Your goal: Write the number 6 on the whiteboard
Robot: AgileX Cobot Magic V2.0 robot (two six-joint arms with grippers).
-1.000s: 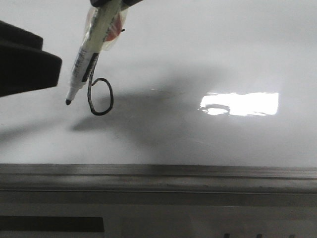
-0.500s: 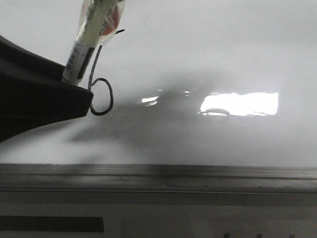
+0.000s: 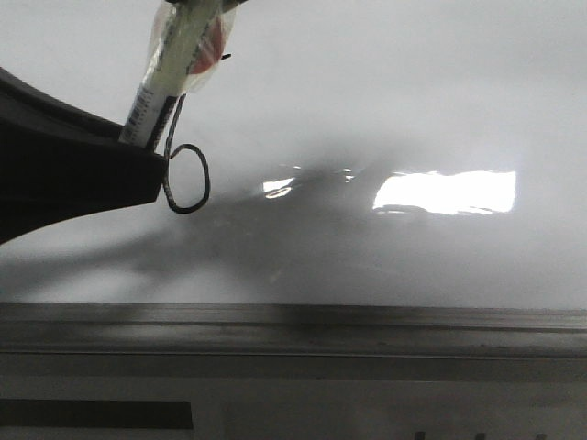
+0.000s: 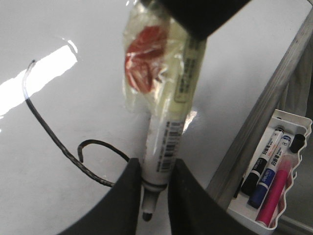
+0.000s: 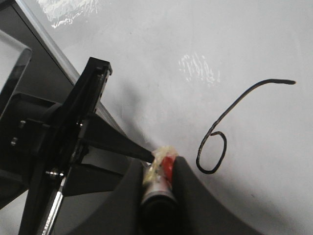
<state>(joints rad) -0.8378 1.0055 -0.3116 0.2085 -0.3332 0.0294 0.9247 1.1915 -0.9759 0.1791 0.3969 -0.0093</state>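
The number 6 [image 3: 208, 179] is drawn in thin black line on the whiteboard [image 3: 413, 110]; it also shows in the right wrist view [image 5: 210, 172] and the left wrist view [image 4: 63, 149]. A white marker pen [image 3: 170, 69] with a taped red patch slants over the 6. My right gripper [image 5: 160, 164] is shut on the pen's upper end. My left gripper [image 4: 156, 171] is shut on the pen's [image 4: 171, 132] lower barrel, just above the black tip. In the front view the left gripper [image 3: 138, 174] hides the tip.
The board's grey metal frame strip [image 3: 367, 330] runs along the near edge. A white tray [image 4: 295, 117] beyond the frame holds black, blue and pink markers. A bright light reflection [image 3: 445, 192] lies on the board to the right.
My left gripper has come in from the left and closed around the pen's lower barrel, hiding its tip. The pen has shifted slightly. The drawn 6 is unchanged.
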